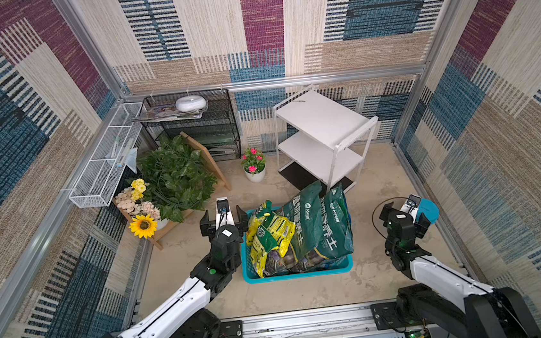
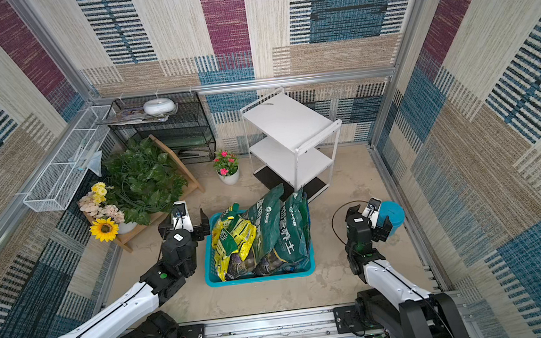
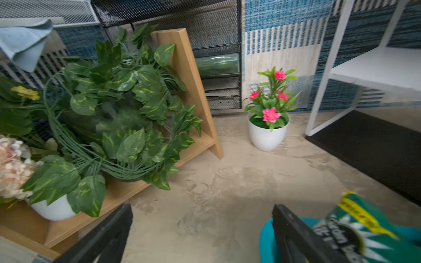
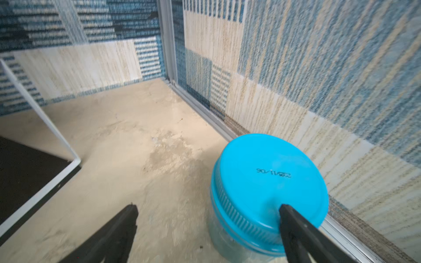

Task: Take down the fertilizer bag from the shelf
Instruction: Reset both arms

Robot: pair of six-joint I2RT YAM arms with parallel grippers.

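Observation:
The white shelf (image 1: 321, 118) (image 2: 288, 121) stands at the back right, and both its boards are bare. Several fertilizer bags, big dark green ones (image 1: 321, 225) (image 2: 281, 232) and smaller yellow ones (image 1: 268, 237), are piled in a teal basket (image 1: 298, 272) (image 2: 258, 278) on the floor in front of it. My left gripper (image 1: 224, 220) (image 2: 184, 226) (image 3: 202, 211) hangs open just left of the basket, holding nothing. One bag's corner (image 3: 355, 223) shows beside its finger. My right gripper (image 1: 405, 215) (image 2: 369, 219) (image 4: 208, 208) is open over the floor at the right.
A clear jar with a blue lid (image 4: 268, 180) (image 1: 430, 211) sits by the right wall, under one right finger. A wooden stand of leafy plants (image 1: 176, 174), a white pot of pink flowers (image 1: 254, 164), a black mesh rack (image 1: 205, 125) and a white wire basket (image 1: 105, 164) fill the back left.

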